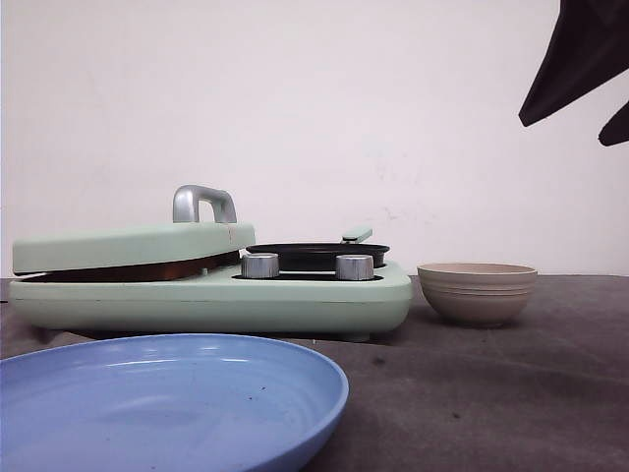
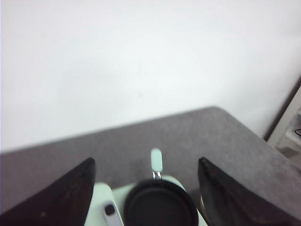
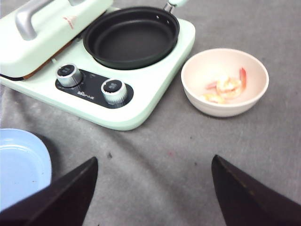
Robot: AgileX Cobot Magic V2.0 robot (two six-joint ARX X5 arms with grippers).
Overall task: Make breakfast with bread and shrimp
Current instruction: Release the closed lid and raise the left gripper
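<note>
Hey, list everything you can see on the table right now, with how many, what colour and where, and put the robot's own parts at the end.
Breakfast maker: one, pale green, middle of the table, behind the plate.
Hinged lid: one, pale green with a silver handle, on the maker's left half, slightly ajar.
Pan: one, black, empty, on the maker's right half.
Knobs: two, silver, on the maker's front.
Bowl: one, beige, right of the maker.
Shrimp: a few pieces, orange-pink, inside the bowl.
Plate: one, blue, empty, front left.
Bread: none visible.
Left hand: black fingers, open, above the pan.
Right hand: black fingers, open, over bare table in front of the maker.
</note>
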